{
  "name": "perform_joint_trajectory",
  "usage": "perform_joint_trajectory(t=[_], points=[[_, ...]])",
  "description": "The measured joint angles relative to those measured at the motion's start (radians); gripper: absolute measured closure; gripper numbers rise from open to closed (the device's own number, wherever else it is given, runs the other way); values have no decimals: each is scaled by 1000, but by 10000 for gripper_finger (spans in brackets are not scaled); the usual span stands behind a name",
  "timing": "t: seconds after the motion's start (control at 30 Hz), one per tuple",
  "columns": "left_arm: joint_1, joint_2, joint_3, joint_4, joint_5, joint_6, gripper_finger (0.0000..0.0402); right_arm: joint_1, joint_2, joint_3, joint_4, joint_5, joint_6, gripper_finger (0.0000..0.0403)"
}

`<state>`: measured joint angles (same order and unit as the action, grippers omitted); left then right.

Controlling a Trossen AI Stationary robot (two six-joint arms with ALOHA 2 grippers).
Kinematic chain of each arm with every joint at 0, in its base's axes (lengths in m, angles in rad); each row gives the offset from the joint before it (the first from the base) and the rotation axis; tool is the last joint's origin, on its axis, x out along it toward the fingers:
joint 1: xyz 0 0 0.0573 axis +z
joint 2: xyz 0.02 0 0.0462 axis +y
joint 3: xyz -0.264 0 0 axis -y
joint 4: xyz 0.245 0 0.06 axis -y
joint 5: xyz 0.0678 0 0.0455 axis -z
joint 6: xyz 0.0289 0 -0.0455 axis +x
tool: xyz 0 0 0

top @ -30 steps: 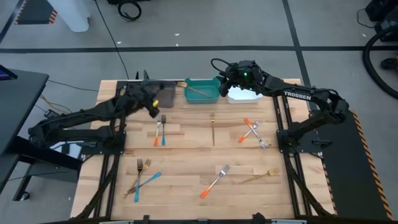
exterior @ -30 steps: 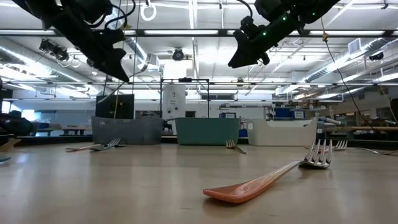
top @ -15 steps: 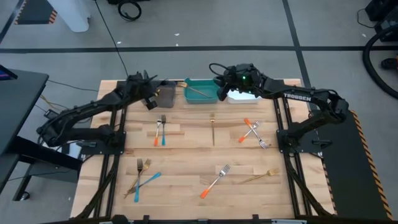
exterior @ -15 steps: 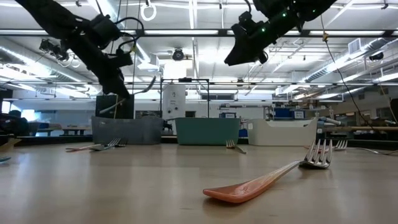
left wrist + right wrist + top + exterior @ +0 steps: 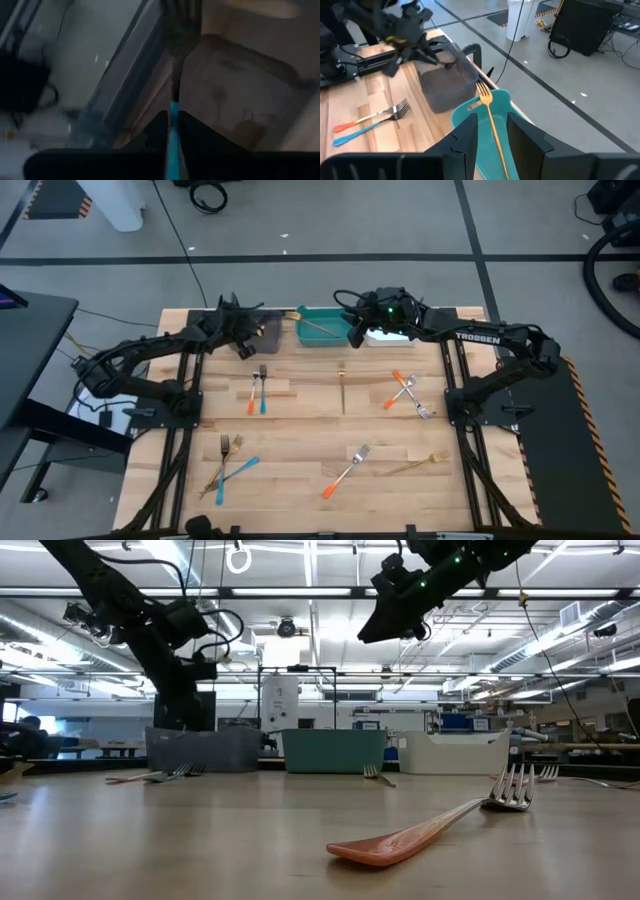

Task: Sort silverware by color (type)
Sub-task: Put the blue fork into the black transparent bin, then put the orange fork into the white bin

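Note:
My left gripper (image 5: 245,340) (image 5: 173,117) is at the near left side of the grey bin (image 5: 268,332) and is shut on a blue-handled fork (image 5: 173,135). My right gripper (image 5: 357,332) (image 5: 492,120) hangs open, high above the teal bin (image 5: 325,330). A gold fork (image 5: 490,115) lies in that bin, its head leaning on the left rim, and shows between the spread fingers. Other forks lie flat on the table: an orange and blue pair (image 5: 257,390), a gold one (image 5: 342,385), crossed orange ones (image 5: 405,392), and more near the front. My left gripper pinches the fork's blue handle (image 5: 173,131) between its two fingers. The fork runs along the fingers and sticks out past them. Its silver head (image 5: 180,25) is lifted clear, over the grey bin (image 5: 240,90).
A white bin (image 5: 392,333) stands right of the teal bin along the far edge. Near the front lie a crossed group of one gold and two blue forks (image 5: 228,465), an orange fork (image 5: 345,470) and a gold fork (image 5: 420,465). Bare wood lies between these groups.
My left gripper, holding the blue-handled fork, has moved toward the far edge and dropped from high above the table down to the grey bin, turning as it went. My right gripper has drifted a little toward the table's left, over the teal bin.

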<state>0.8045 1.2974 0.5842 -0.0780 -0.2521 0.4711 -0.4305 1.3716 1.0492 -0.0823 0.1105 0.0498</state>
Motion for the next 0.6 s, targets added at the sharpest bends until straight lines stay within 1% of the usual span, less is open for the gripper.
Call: perform_joint_trajectory(t=[0.1,0.23,0.3,0.37,0.47,0.53,0.6], points=[[15,11,0,-10,-7,-68,322,0,0,0,-19,-2,1,292],[15,-3,1,-12,-4,-71,307,5,0,0,-61,-4,3,292],[4,-18,27,-51,-6,-71,307,17,0,0,-74,-5,3,292],[-12,-38,74,-116,-7,-93,307,34,-1,0,-92,-7,1,292],[-48,-58,181,-257,-5,-158,306,65,-18,0,-154,-7,-2,292],[-77,-65,259,-365,0,-209,306,89,-44,0,-236,-7,1,292],[-106,-67,337,-466,48,-247,306,115,-72,0,-335,-7,20,292]])
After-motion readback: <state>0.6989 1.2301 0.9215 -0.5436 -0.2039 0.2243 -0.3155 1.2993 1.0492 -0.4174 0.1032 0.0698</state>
